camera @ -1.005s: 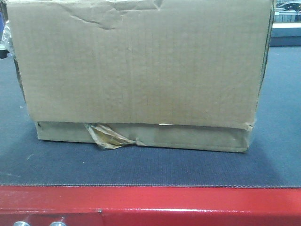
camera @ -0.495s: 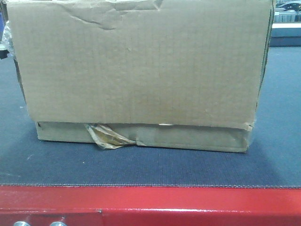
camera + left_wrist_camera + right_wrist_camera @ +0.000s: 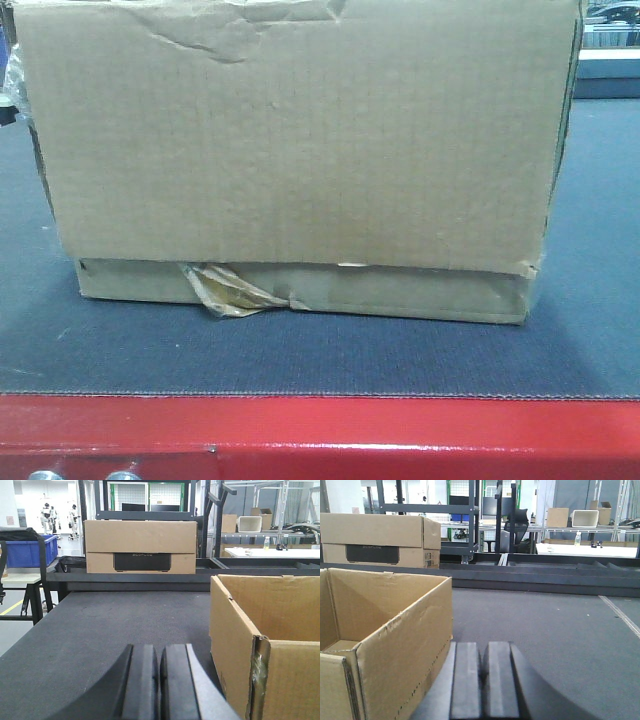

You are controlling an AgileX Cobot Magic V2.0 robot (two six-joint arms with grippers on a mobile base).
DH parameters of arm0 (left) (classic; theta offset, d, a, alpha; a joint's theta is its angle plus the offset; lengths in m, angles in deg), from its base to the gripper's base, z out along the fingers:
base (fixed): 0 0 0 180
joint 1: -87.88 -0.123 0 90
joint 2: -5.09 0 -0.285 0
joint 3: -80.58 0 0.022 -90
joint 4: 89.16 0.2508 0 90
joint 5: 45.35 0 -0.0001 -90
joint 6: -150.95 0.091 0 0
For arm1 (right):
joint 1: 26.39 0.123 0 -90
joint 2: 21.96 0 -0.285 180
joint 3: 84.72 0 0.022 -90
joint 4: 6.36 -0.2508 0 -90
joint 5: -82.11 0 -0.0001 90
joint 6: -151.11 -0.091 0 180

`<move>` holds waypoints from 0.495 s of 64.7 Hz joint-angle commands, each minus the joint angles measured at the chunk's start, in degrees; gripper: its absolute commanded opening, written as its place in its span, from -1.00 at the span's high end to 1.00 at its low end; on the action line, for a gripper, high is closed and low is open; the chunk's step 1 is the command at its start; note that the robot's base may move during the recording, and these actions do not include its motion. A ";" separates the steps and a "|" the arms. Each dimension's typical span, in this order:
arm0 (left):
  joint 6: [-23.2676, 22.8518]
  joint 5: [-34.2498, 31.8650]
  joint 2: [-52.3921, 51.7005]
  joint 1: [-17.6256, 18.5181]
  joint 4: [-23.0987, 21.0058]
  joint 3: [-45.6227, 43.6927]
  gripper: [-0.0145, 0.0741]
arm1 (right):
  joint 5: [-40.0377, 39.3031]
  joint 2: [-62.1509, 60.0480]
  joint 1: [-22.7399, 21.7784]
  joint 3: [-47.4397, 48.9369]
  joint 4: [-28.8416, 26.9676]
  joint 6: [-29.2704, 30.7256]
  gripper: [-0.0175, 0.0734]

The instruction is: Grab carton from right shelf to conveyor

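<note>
The carton (image 3: 300, 140), a large brown cardboard box with a ragged tuft of tape (image 3: 232, 291) at its lower seam, stands on the dark grey conveyor (image 3: 300, 355) behind its red frame (image 3: 400, 435). Its top is open in both wrist views. My left gripper (image 3: 159, 651) is shut on nothing, low over the belt just left of the carton (image 3: 235, 630). My right gripper (image 3: 482, 649) is shut and empty too, close beside the carton's right wall (image 3: 405, 640); whether it touches is unclear. The shelf is out of view.
A second closed carton (image 3: 140, 540) with a black label sits at the belt's far end against a black rail (image 3: 135, 578). A blue bin (image 3: 25, 551) stands on a table at the left. Racks and a white table (image 3: 585, 549) lie behind.
</note>
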 commanded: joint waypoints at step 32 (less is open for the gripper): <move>13.31 -7.02 -6.19 -5.99 -11.34 13.09 0.64 | -1.03 -0.32 -0.38 -0.13 0.46 0.14 0.77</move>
